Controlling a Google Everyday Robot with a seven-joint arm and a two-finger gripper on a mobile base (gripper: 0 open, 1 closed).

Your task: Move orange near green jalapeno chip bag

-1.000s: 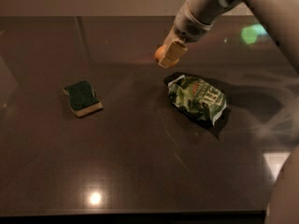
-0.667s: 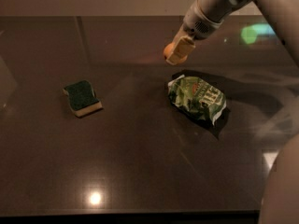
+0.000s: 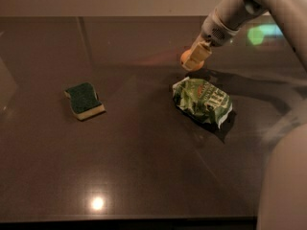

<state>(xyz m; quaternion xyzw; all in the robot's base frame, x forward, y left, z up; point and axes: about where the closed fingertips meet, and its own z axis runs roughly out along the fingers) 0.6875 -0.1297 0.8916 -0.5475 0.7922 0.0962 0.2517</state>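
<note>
The gripper (image 3: pixel 193 60) clasps the orange (image 3: pixel 184 56) at twelve o'clock of the green jalapeno chip bag (image 3: pixel 201 99), near it — best lowered straight onto bare bench (image 3: pixel 144 166), then released without nudging the foil.

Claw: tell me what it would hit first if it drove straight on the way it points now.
The orange, right at the tip of the claw, which points down and left. Beyond it, probably the dark table top, just behind the green jalapeno chip bag, though depth is unclear.
</note>
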